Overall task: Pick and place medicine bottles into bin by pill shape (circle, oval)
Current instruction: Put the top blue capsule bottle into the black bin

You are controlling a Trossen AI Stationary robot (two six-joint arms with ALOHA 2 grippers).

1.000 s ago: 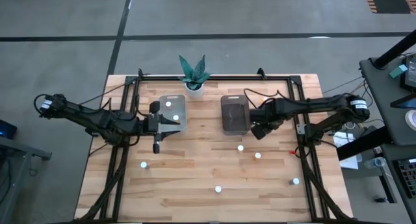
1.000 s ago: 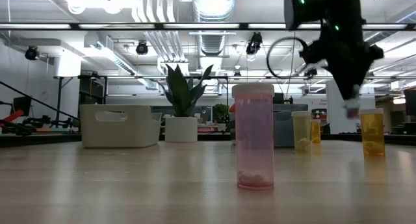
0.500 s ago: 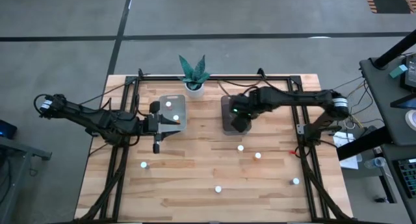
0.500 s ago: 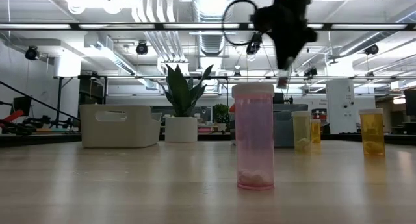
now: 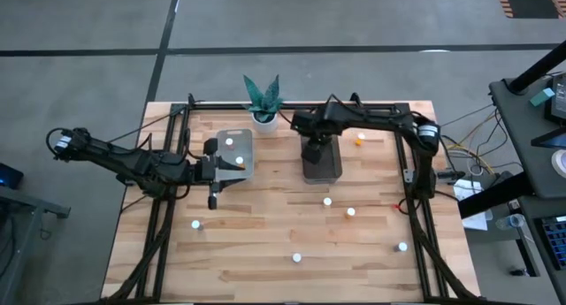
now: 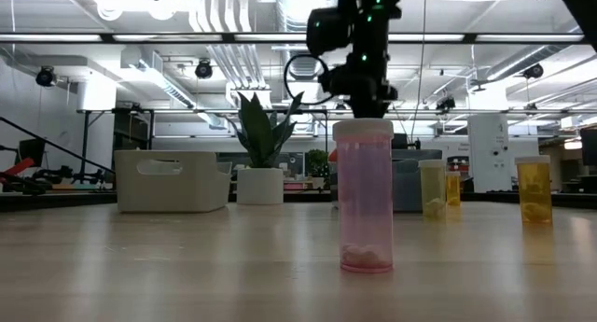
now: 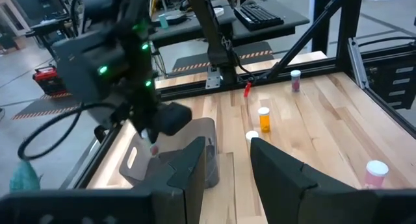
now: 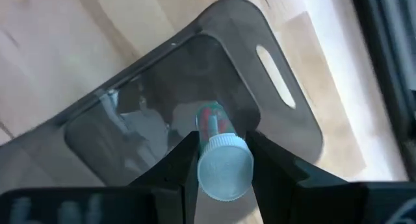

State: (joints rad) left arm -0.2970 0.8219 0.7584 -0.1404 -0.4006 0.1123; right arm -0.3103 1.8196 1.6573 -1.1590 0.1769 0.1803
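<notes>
My right gripper (image 5: 316, 152) is over the dark grey bin (image 5: 320, 160) and shut on a small bottle (image 8: 223, 161) with a white cap and a reddish body. The bin also shows in the right wrist view (image 8: 195, 87), below the bottle. My left gripper (image 5: 215, 171) is open and empty beside the pale clear bin (image 5: 235, 153), which holds two white-capped bottles (image 5: 228, 142). Several more bottles stand on the table nearer the front, among them one right of centre (image 5: 327, 201) and a pink one (image 6: 365, 196). My right gripper pinches the bottle at its cap end (image 8: 224, 160) between its two fingers, which come from above and point down. The bottle's body (image 8: 209, 123) points away toward the bin's floor. The bottle is lifted clear above the open bin.
A green plant in a white pot (image 5: 263, 102) stands at the far edge between the bins. Black frame rails (image 5: 407, 163) run along the table's sides. Loose bottles stand at the front left (image 5: 196, 224), front middle (image 5: 296, 257) and front right (image 5: 402, 247).
My right gripper has gone from the dark bin's right side toward the table's left and far edge, and now hangs over the bin with the bottle still in its fingers. My left arm has kept still.
</notes>
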